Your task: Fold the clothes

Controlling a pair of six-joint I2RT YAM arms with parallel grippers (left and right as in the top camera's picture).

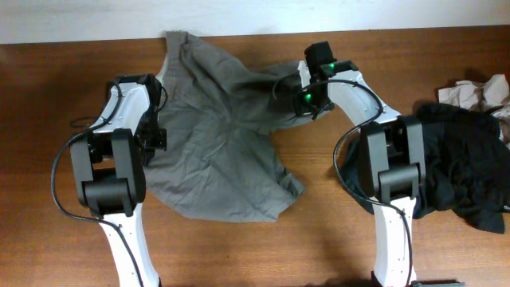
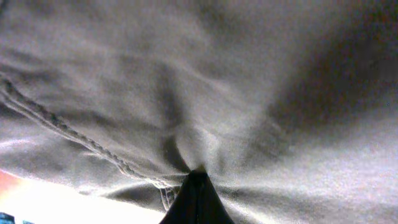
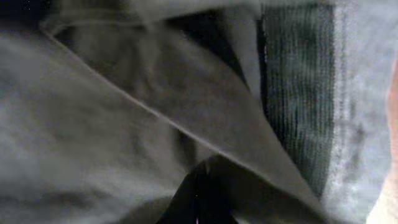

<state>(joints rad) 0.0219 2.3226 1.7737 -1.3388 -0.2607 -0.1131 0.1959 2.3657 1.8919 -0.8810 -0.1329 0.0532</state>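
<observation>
The cloth of the shorts lies directly before my left claw and right claw, both clamped together on it, the rest spread between them on the table.

Bare table lies open near the shorts; a heap of black garments blocks the right side.

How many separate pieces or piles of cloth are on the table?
3: grey-olive shorts in the middle, a black pile at the right edge, a pale cloth beyond it. The pile may hide more.
</observation>
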